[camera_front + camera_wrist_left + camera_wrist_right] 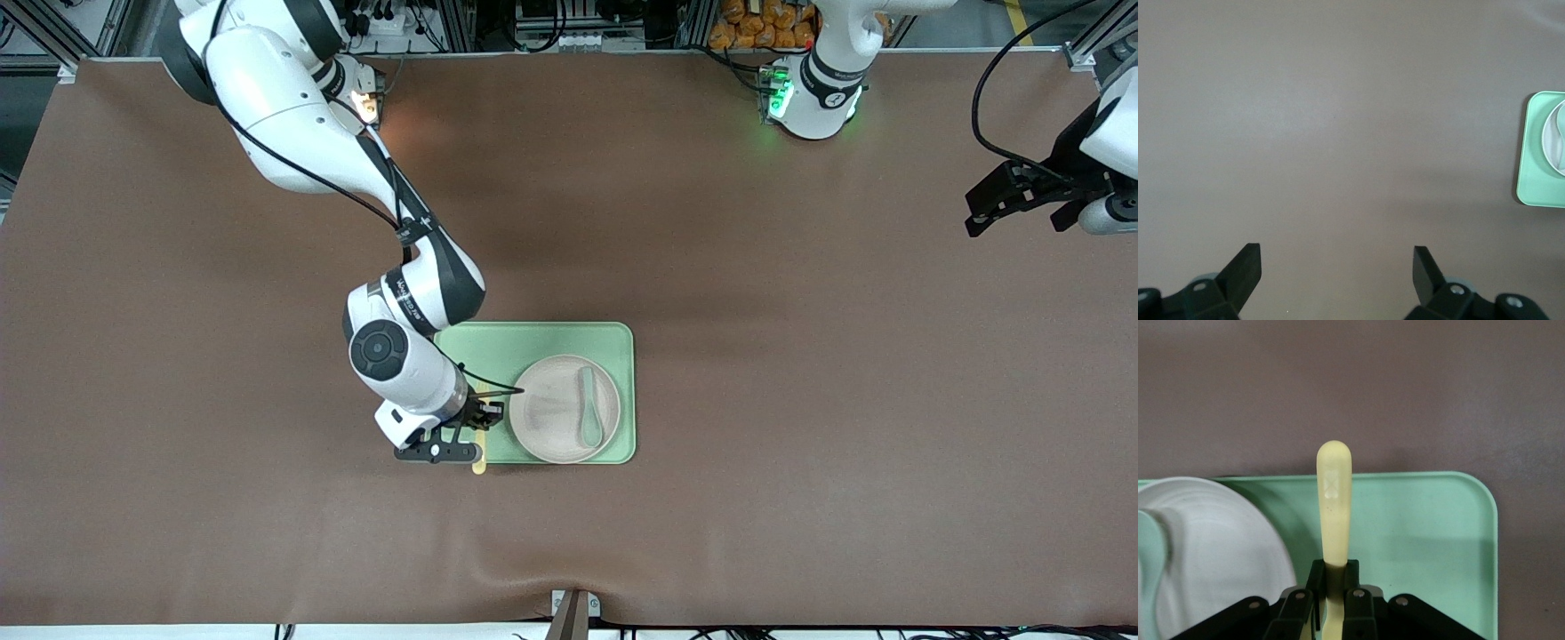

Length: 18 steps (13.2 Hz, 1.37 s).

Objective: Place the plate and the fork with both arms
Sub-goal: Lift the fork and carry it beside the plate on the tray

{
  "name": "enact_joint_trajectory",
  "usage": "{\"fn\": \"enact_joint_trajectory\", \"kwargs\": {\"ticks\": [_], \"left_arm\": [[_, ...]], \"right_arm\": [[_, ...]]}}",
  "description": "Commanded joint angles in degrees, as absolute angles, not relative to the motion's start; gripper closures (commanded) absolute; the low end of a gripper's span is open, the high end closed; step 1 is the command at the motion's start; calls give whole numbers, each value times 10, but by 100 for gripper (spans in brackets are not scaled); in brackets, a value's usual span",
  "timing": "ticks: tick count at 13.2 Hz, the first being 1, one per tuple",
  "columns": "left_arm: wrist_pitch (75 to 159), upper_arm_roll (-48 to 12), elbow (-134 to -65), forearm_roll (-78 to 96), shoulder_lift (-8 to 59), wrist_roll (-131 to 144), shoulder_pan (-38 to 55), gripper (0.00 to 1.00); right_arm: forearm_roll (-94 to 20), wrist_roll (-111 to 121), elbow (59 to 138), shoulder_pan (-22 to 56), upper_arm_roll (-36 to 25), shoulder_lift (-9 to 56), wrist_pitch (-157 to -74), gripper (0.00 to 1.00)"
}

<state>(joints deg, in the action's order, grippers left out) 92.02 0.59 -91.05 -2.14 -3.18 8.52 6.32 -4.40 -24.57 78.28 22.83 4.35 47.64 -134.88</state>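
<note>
Worktop: brown mat (800, 400) covering the whole surface, a small ripple at the edge nearest the front camera; metal framing, cables and the arms' bases along the top of the front view.
Right arm: reaches from its base down to the tray's corner at the right arm's end.
Right claw (469, 436): clenched on the fork, low over the tray's edge nearest the front camera.
Fork (479, 463): pale yellow; the front view shows its rounded handle end poking out past the tray's edge and bits of it over the tray on both sides of the fingers, while the right wrist view shows the handle (1334, 500) running out from between the fingers over the tray; its tines are hidden.
Tray (533, 342): light green, rectangular, rounded corners, lying about mid-worktop.
Plate (551, 413): pale beige-pink, round, on the tray at the end toward the left arm.
Spoon (589, 409): grey-green, lying in the plate.
Left arm: waits, pulled back at its own end of the worktop.
Left claw (1022, 200): released, fingers spread wide over bare mat; its wrist view shows both fingertips (1245, 267) apart and empty, with the tray's corner (1531, 167) and a sliver of plate at the frame's edge.
</note>
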Motion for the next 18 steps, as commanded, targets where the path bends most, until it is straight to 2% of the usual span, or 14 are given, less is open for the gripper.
{"fn": "enact_joint_trajectory", "kwargs": {"ticks": [1, 5, 8, 11, 13, 15, 16, 18], "left_arm": [[915, 8, -904, -16, -33, 91, 55, 0], [915, 8, -903, -16, -33, 91, 53, 0], [915, 8, -903, -15, -33, 92, 53, 0], [913, 8, -904, -16, -36, 91, 53, 0], [912, 8, -904, -15, -37, 91, 53, 0], [905, 8, -903, -16, -37, 90, 53, 0], [905, 8, -903, -15, -37, 90, 53, 0], [905, 8, -903, -15, -36, 91, 53, 0]], "right_arm": [[-44, -225, 926, 214, 62, 403, -1415, 100], [-44, -225, 970, 215, 62, 402, -1461, 100], [-44, -228, 976, 217, 62, 403, -1463, 100], [-44, -232, 976, 216, 62, 403, -1461, 83], [-45, -233, 973, 214, 62, 402, -1455, 38], [-46, -232, 959, 213, 62, 401, -1439, 14], [-46, -233, 948, 211, 61, 400, -1426, 3], [-46, -232, 925, 211, 58, 392, -1395, 0]]}}
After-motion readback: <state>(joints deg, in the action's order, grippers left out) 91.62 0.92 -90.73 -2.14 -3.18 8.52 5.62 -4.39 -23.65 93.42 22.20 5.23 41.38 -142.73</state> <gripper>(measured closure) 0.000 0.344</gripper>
